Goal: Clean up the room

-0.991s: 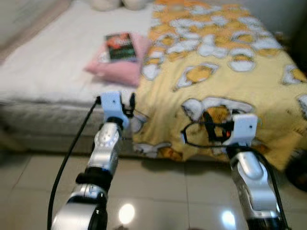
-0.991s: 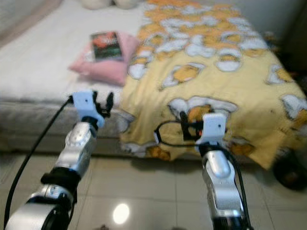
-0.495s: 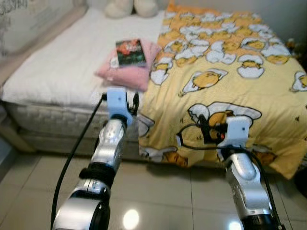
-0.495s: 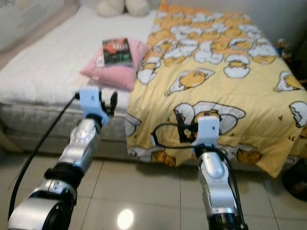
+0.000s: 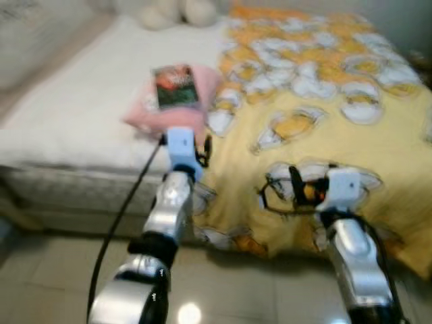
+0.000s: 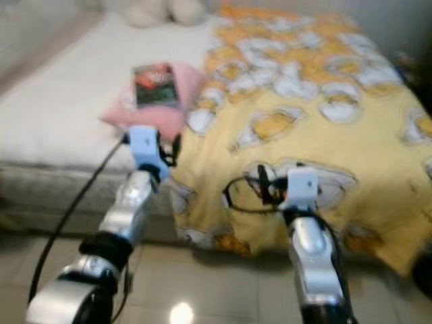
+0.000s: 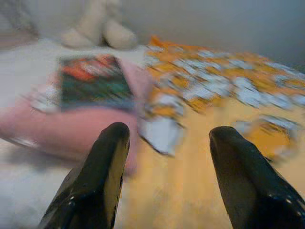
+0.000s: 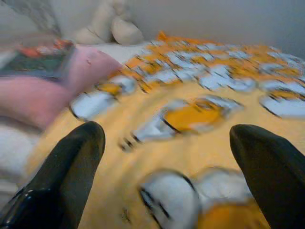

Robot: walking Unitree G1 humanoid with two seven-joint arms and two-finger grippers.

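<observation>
Both grippers, left gripper (image 7: 164, 179) and right gripper (image 8: 167, 176), hover released and empty at the bed's near edge. Tidying looks unstarted: book (image 5: 175, 86) lies on pink pillow (image 5: 152, 115), far left.

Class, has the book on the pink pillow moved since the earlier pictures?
No. The book lies on the pink pillow as before; only the camera shifted.
</observation>
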